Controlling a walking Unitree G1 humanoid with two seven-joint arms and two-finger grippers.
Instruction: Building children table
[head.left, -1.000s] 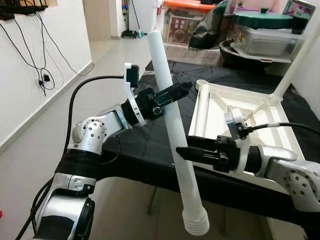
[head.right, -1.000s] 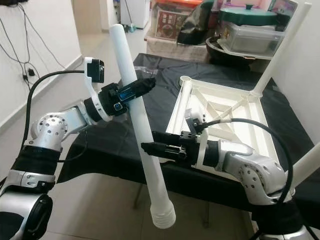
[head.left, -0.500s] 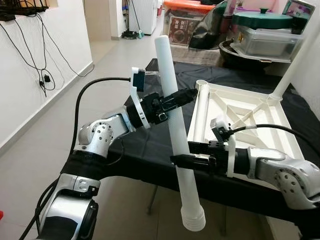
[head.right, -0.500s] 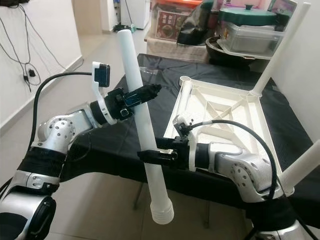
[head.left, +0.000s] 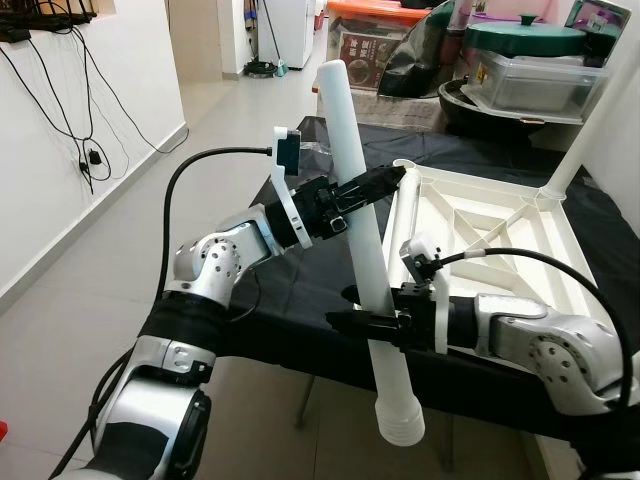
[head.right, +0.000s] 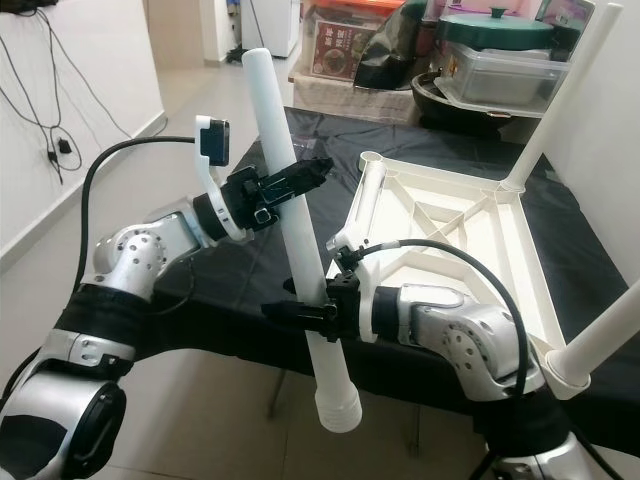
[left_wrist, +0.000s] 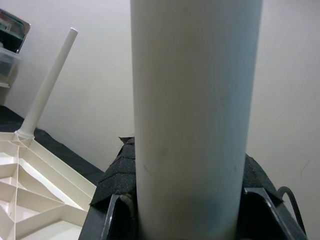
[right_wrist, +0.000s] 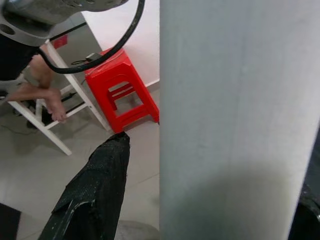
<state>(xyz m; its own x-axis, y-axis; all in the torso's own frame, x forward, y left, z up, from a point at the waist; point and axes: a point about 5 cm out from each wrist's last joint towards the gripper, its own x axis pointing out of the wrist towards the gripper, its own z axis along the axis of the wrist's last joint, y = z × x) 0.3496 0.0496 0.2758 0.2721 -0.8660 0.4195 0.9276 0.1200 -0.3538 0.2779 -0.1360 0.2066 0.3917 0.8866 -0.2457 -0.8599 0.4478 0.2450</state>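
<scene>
A long white table leg (head.left: 362, 235) hangs tilted in the air off the table's near edge, threaded end (head.left: 400, 425) down. My left gripper (head.left: 393, 179) is shut on its upper part; its fingers (left_wrist: 116, 216) hug the tube in the left wrist view. Lower down, my right gripper (head.left: 342, 318) is open, one finger on each side of the leg. In the right wrist view one finger (right_wrist: 95, 195) stands a little off the tube. The white tabletop (head.left: 520, 225) lies upside down on the black cloth, with one leg (head.left: 590, 118) fitted at a far corner and another (head.right: 600, 340) at the near right.
The black-covered table (head.left: 460, 150) lies ahead. Storage boxes and a green-lidded pot (head.left: 525, 40) crowd the back. A white wall with hanging cables (head.left: 80, 110) runs along the left, with open floor beside it. A red stool (right_wrist: 122, 90) and a person's bare feet (right_wrist: 45, 95) are nearby.
My left arm has carried the leg to the right, toward the tabletop, and it stands more upright. My right gripper has slid forward so its fingers straddle the leg.
</scene>
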